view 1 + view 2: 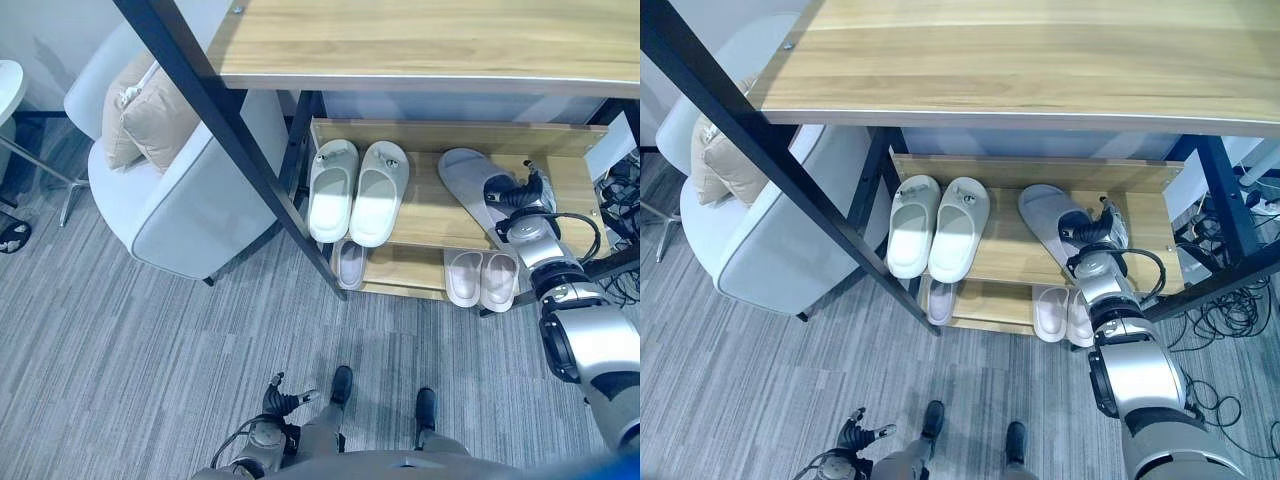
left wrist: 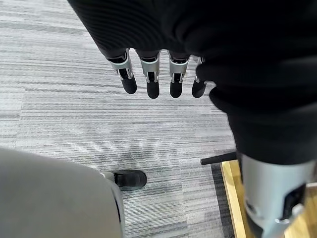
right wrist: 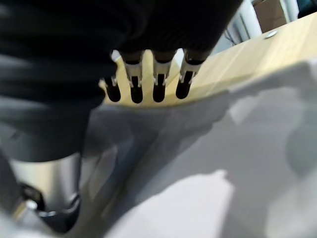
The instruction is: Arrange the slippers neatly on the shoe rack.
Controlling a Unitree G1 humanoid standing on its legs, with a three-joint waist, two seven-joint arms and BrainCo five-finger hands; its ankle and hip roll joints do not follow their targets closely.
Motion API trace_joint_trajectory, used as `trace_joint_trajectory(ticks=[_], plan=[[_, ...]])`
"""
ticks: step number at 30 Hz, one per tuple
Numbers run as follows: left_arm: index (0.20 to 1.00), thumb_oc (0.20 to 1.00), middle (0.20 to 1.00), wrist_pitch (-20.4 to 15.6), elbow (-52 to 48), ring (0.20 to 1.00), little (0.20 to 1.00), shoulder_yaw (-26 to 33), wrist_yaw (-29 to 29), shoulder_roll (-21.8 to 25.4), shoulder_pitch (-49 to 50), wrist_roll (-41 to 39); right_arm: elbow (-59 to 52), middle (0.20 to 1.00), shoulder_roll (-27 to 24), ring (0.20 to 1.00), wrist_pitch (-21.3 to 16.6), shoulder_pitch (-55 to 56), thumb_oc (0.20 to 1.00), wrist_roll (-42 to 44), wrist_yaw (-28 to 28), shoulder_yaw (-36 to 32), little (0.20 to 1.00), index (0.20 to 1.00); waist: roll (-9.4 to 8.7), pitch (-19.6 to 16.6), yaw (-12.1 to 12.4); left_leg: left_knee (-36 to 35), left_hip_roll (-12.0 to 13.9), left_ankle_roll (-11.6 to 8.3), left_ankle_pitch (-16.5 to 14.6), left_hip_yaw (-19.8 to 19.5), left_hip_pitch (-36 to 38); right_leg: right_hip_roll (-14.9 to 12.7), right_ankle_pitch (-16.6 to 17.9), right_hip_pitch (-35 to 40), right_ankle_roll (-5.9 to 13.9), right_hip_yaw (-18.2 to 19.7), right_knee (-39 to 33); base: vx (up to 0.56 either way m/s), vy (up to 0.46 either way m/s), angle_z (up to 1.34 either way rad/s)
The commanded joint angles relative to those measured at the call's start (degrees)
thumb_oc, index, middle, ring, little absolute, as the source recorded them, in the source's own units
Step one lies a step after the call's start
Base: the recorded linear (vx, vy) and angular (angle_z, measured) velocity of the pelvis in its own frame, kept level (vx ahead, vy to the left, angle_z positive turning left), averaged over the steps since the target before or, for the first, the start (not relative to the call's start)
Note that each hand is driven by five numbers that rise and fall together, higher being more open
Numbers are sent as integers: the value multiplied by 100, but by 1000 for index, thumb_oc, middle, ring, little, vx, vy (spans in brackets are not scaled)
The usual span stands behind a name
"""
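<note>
Grey slipper (image 1: 470, 180) askew (toe rearward-left)

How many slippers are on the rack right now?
6: a white pair on the upper shelf's left, one grey slipper lying slanted under the right hand, a pale pair and one partly hidden slipper below. More may be hidden.

Grey slipper (image 1: 468, 182) lying askew on the shoe rack (image 1: 430, 222) shelf, white pair (image 1: 357, 190) side by side beside it
</note>
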Motion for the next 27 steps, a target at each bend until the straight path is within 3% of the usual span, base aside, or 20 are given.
trace_joint_trajectory(ticks=[1,3,4,9,12,13,19,27], plan=[[1000,1000,1000,167,924,1000,1000,-428,-21,-204,761,173,309,1000,-248,1000,-401,-532,1000,127,-203,163,1000,1000,-223,-67,113,36,13,-26,89,130,-27,-583,125,192,381,-99,40,0,0,0],[1000,1000,1000,148,937,1000,1000,-434,-17,-191,774,174,499,1000,-180,1000,-459,-640,1000,117,-254,295,1000,1000,-235,-50,133,36,15,-26,89,121,-17,-576,122,209,375,-115,40,0,0,0],[1000,1000,1000,128,946,1000,1000,-429,-17,-182,808,177,645,200,-129,200,-510,-648,200,100,-275,361,200,200,-247,-50,144,36,17,-26,80,117,-1,-566,110,242,374,-121,40,19,-8,3],[1000,1000,1000,81,968,1000,1000,-331,-10,-145,862,82,135,200,104,200,-248,-515,200,131,13,255,200,200,-289,-58,91,36,48,-28,47,163,37,-555,113,252,368,-88,40,5,-3,2],[1000,1000,1000,77,950,1000,1000,-277,-27,-132,893,14,-649,200,137,200,-7,-128,200,36,69,46,200,200,-313,-61,43,36,75,-23,23,208,61,-554,113,254,370,-56,40,0,0,0],[1000,1000,1000,93,908,1000,1000,-261,-51,-132,954,-4,-1294,200,98,200,225,301,200,-72,111,-232,200,200,-333,-64,19,36,87,-20,-1,238,86,-547,110,272,375,-48,40,0,0,0],[1000,1000,1000,81,904,1000,1000,-296,-33,-43,1283,190,-2168,200,177,200,211,1701,200,-160,-47,-1154,200,200,-401,-247,57,36,104,16,-126,236,281,-532,68,414,369,-44,40,30,-9,0],[1000,1000,1000,258,1015,1000,1000,-178,-5,75,1407,304,-3706,200,740,200,46,3110,200,-330,-113,-1618,200,200,-499,-609,54,36,166,26,-270,312,652,-450,-27,662,321,30,40,55,-39,-4]])
